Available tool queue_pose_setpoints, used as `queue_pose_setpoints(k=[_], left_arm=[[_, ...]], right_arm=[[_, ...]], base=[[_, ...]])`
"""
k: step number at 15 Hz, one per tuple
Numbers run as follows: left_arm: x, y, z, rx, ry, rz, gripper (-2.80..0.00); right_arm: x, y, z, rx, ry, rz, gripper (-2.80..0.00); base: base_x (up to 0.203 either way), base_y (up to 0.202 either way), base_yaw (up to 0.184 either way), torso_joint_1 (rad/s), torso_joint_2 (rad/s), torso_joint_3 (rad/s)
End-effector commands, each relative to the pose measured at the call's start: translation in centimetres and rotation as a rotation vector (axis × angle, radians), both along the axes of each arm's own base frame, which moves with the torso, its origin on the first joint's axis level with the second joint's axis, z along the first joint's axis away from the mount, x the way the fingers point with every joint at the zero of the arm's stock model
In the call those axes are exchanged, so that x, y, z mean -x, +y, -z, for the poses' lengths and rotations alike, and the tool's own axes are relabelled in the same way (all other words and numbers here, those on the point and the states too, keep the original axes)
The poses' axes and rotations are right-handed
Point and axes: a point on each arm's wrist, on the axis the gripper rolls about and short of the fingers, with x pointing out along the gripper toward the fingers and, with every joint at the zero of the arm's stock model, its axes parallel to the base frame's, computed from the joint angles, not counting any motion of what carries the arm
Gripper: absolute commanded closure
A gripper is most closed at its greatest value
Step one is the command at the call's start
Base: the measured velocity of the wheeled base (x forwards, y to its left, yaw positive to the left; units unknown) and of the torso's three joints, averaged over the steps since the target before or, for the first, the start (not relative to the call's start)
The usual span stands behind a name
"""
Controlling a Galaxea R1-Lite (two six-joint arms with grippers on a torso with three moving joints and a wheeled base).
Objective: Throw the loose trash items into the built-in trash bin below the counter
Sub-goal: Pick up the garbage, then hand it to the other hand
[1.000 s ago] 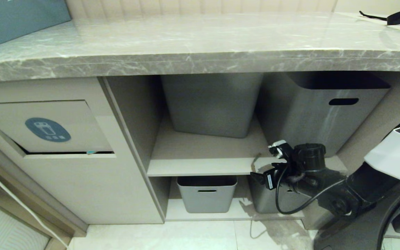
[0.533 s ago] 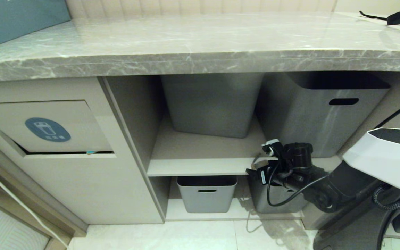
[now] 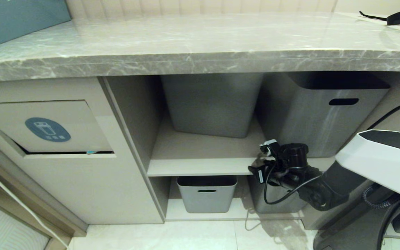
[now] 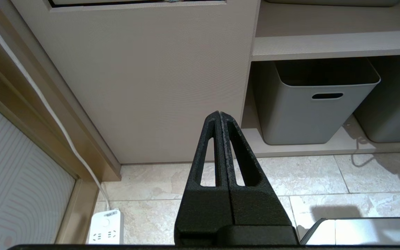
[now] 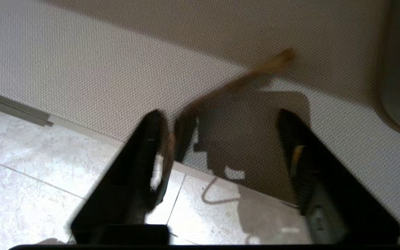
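Observation:
A thin tan cardboard scrap point(image 5: 255, 71) lies over the front edge of the middle shelf point(image 3: 200, 163). My right gripper point(image 3: 257, 159) is at that edge and open. In the right wrist view the scrap runs in between the fingers point(image 5: 217, 114), close to one finger point(image 5: 151, 139) and apart from the other. The built-in trash bin's flap point(image 3: 47, 126) with its blue sticker is far to the left, with a teal bit point(image 3: 89, 152) at its lower slot. The counter point(image 3: 193, 41) spans the top. My left gripper point(image 4: 219, 116) is shut and empty, parked well above the floor.
Two grey tubs point(image 3: 214, 104) point(image 3: 325, 111) stand on the middle shelf behind the gripper, and a smaller one point(image 3: 207, 194) sits below. A black strapped bag point(image 3: 399, 16) lies on the counter's far right. A white power strip point(image 4: 106, 227) and its cord lie on the floor at the left.
My right arm has reached further left and forward, bringing its gripper up to the shelf edge around the scrap, which the gripper now covers in the head view. The left arm has not moved.

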Motion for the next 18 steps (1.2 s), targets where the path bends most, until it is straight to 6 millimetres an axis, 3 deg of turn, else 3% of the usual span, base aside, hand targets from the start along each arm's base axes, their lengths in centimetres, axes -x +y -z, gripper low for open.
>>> queue_pose_setpoints(k=[1, 4, 9, 11, 15, 18], left_arm=[[0.0, 0.0, 0.0, 0.0, -0.001, 0.0, 0.0], [0.0, 0.0, 0.0, 0.001, -0.002, 0.0, 0.0], [0.0, 0.0, 0.0, 0.0, -0.005, 0.002, 0.0], [0.0, 0.0, 0.0, 0.011, -0.006, 0.0, 0.0], [0.1, 0.0, -0.5, -0.01, -0.042, 0.017, 0.0], [1.2, -0.2, -4.5, -0.016, -0.116, 0.09, 0.0]], right_arm=[[-0.3, 0.0, 0.1, -0.001, -0.005, 0.002, 0.0], [-0.7, 0.1, -0.1, -0.012, -0.021, 0.003, 0.0], [0.1, 1.5, -3.7, -0.144, -0.255, -0.089, 0.0], [2.5, 2.8, -4.5, -0.189, -0.259, -0.153, 0.0], [10.7, 5.6, -3.9, -0.27, -0.115, -0.307, 0.0], [15.4, 6.4, -3.9, -0.372, -0.1, -0.391, 0.0]], base=[[0.0, 0.0, 0.0, 0.0, 0.0, 0.0], [0.0, 0.0, 0.0, 0.0, 0.0, 0.0], [0.0, 0.0, 0.0, 0.0, 0.0, 0.0], [0.0, 0.0, 0.0, 0.0, 0.0, 0.0], [0.0, 0.0, 0.0, 0.0, 0.0, 0.0], [0.0, 0.0, 0.0, 0.0, 0.0, 0.0]])
